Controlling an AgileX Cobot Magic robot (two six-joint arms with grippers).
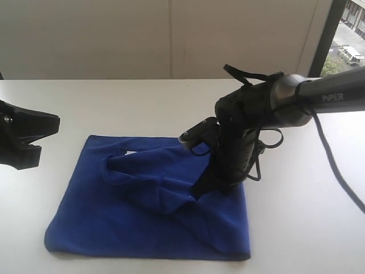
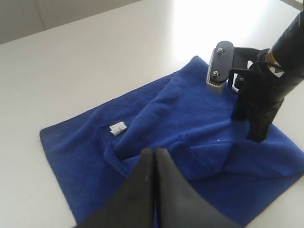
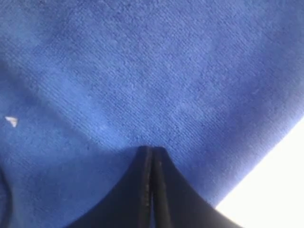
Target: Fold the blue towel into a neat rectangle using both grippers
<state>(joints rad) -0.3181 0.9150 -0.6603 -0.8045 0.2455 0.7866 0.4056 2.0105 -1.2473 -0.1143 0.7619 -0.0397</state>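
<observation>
Two grippers are in view, both clenched. The right gripper (image 3: pixel 151 152) stands tips-down on the blue towel (image 1: pixel 102 222) with its fingers pressed flat together. No cloth shows between them, so a grasp cannot be confirmed. The left gripper (image 2: pixel 154 153) is likewise closed and empty, held above the bare desk (image 1: pixel 114 103) near its left edge, clear of the cloth.

The towel lies at mid-desk, close to the near edge, with its long axis parallel to that edge. A loose raised fold (image 1: pixel 148 188) crosses its centre, and the white tag (image 2: pixel 117 128) sits just beside it.

The fold lies between the two grippers, next to the right one and well apart from the left. The right arm is therefore judged the nearer; the left must travel toward the right edge to reach the towel's border. Open desk surrounds the towel on the left, right and far sides. The margin at the near edge is narrow, so drags should run away from it.
</observation>
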